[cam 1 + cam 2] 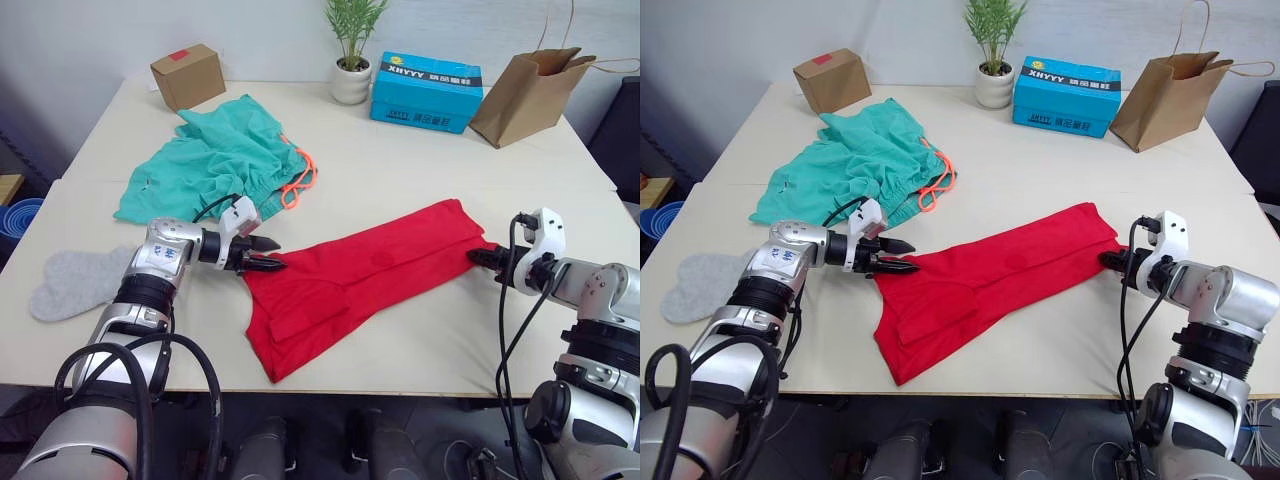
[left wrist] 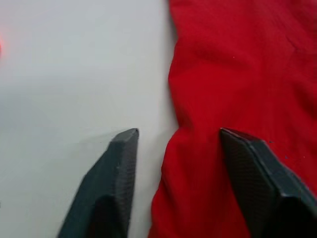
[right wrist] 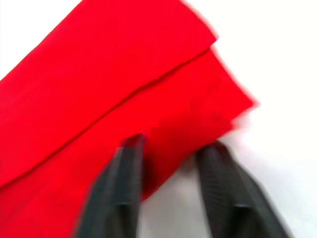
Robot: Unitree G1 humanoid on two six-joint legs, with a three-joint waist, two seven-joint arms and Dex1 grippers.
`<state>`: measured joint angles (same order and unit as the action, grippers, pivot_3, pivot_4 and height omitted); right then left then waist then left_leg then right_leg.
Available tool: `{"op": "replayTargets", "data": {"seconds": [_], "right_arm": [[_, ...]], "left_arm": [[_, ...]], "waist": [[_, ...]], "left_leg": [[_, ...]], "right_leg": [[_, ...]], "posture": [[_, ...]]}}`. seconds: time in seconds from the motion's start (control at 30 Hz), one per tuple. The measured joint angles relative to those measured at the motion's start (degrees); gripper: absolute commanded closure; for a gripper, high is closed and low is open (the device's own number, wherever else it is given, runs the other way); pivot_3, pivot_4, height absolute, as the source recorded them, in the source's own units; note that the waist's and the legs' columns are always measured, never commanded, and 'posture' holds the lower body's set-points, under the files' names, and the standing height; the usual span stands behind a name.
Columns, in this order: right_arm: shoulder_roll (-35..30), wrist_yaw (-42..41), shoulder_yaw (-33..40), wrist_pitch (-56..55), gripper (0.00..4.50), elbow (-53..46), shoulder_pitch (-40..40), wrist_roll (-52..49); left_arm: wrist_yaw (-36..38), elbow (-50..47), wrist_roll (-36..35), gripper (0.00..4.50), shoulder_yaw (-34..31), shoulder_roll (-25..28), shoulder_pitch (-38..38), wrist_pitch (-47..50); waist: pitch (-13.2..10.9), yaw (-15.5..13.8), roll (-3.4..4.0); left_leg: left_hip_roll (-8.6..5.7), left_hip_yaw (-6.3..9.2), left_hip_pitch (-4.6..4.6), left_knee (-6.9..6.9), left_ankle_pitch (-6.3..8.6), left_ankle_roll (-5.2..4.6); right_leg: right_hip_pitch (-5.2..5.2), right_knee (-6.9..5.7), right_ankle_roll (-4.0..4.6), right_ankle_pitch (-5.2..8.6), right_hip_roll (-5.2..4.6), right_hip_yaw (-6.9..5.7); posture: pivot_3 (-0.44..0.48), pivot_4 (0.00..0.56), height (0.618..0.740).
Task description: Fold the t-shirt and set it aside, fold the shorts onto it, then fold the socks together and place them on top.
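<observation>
Tabletop [image 1: 420,340] is carrying everything, white and wide. The t-shirt [image 1: 350,285] is lying across the near middle as a long narrow strip, already folded lengthwise, running diagonally from the robot's near left up toward its right, with layered edges showing at both ends. The shorts [image 1: 215,160] are sitting unfolded further back on the left, orange drawstring [image 1: 298,178] trailing off the waistband, close to the shirt's left end but apart from it. A brown paper bag [image 1: 525,95], blue box [image 1: 427,92], cardboard box [image 1: 188,76] and small potted plant [image 1: 351,50] are lining the far edge. The socks [image 1: 75,282] are lying flat at the near left edge, well apart from the shirt. Left tool [image 1: 262,255] is sitting at the shirt's left end, fingers spread moderately with the fabric edge between them in the wrist view, not clamping. Right tool [image 3: 171,163] is at the shirt's right corner, fingers parted narrowly, straddling the corner, not closed on it. Likely step: pinching both ends to fold the strip in half. Cotton is looking light, limp, prone to sagging and sliding between layers; best hold is pinching all layers together right at the end corners.
</observation>
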<state>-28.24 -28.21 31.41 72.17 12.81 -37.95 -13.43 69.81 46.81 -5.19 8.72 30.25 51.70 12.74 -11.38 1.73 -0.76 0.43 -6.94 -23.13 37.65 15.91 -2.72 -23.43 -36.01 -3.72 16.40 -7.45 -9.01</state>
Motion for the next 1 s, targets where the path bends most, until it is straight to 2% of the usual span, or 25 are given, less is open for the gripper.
{"op": "replayTargets", "data": {"seconds": [0.07,0.2,0.37,0.53,0.7,0.8,0.9,0.93,1.0], "right_arm": [[-0.3,0.3,-1.0,-2.8,4.48,2.5,-0.5,-0.1],[-1.9,-0.3,-5.3,-9.0,4.5,7.2,-2.1,-0.1],[-4.0,-2.0,-11.8,-18.9,4.5,17.5,-7.2,1.3],[-4.8,-2.1,-16.4,-31.7,4.5,32.7,-14.7,4.0],[-4.8,-2.4,-19.9,-41.6,4.5,44.6,-20.4,6.1],[-4.7,-3.0,-20.4,-44.7,4.5,48.9,-22.6,6.8],[-4.7,-4.9,-20.7,-45.7,3.88,51.0,-24.0,6.9],[-4.9,-5.7,-21.3,-46.0,3.58,51.0,-24.2,7.0],[-5.8,-7.6,-22.1,-45.9,2.88,50.9,-24.2,7.3]], "left_arm": [[0.7,-2.8,-0.5,3.29,-0.7,0.4,-1.8,2.2],[0.3,-11.1,-2.0,4.49,-2.3,1.4,-7.0,6.8],[-5.3,-27.8,-5.5,4.49,-6.8,1.9,-18.7,13.3],[-15.6,-50.0,-8.9,4.49,-10.4,1.1,-32.1,24.5],[-23.2,-65.2,-12.7,4.49,-12.2,-0.1,-40.2,34.7],[-27.2,-70.8,-14.1,4.49,-12.5,-1.5,-42.8,37.5],[-30.9,-73.6,-15.9,4.5,-14.3,-4.4,-45.0,39.2],[-31.7,-73.9,-16.9,4.02,-14.6,-4.8,-45.3,39.9],[-32.3,-74.3,-18.2,3.54,-15.2,-4.7,-45.4,41.0]], "waist": [[0.0,0.1,0.0],[0.0,0.5,0.0],[0.0,1.1,0.02],[0.0,1.3,0.06],[-0.1,1.0,0.14],[-0.1,0.3,0.15],[-0.1,-0.1,0.16],[-0.1,-0.2,0.17],[-0.1,-0.4,0.17]], "left_leg": [[0.0,-0.02,0.01,0.0,-0.01,0.0],[0.0,-0.06,0.05,-0.01,-0.02,-0.01],[0.02,-0.05,0.07,-0.08,-0.07,0.04],[-0.01,-0.07,0.07,-0.2,-0.17,0.03],[-0.02,-0.06,0.04,-0.23,-0.24,0.05],[-0.02,-0.04,0.04,-0.22,-0.24,0.07],[-0.02,-0.04,0.02,-0.22,-0.25,0.07],[-0.02,-0.03,0.02,-0.22,-0.25,0.07],[-0.02,0.0,-0.01,-0.21,-0.25,0.06]], "right_leg": [[0.0,-0.02,0.0,0.0,0.01,0.02],[0.01,-0.01,0.0,0.0,0.0,0.08],[0.01,0.0,0.0,0.0,0.01,0.11],[0.0,0.06,0.0,0.0,0.0,0.12],[0.0,0.08,0.0,0.0,0.0,0.12],[0.0,0.08,0.0,0.0,0.01,0.12],[-0.01,0.1,0.0,0.0,0.01,0.11],[-0.01,0.1,0.0,0.0,0.01,0.1],[0.0,0.11,0.0,0.0,0.01,0.07]], "posture": [[0.0,0.15,0.74],[0.0,0.15,0.74],[0.0,0.15,0.74],[0.0,0.15,0.74],[0.0,0.15,0.74],[0.0,0.15,0.74],[0.0,0.15,0.74],[0.0,0.15,0.74],[0.0,0.15,0.74]]}}
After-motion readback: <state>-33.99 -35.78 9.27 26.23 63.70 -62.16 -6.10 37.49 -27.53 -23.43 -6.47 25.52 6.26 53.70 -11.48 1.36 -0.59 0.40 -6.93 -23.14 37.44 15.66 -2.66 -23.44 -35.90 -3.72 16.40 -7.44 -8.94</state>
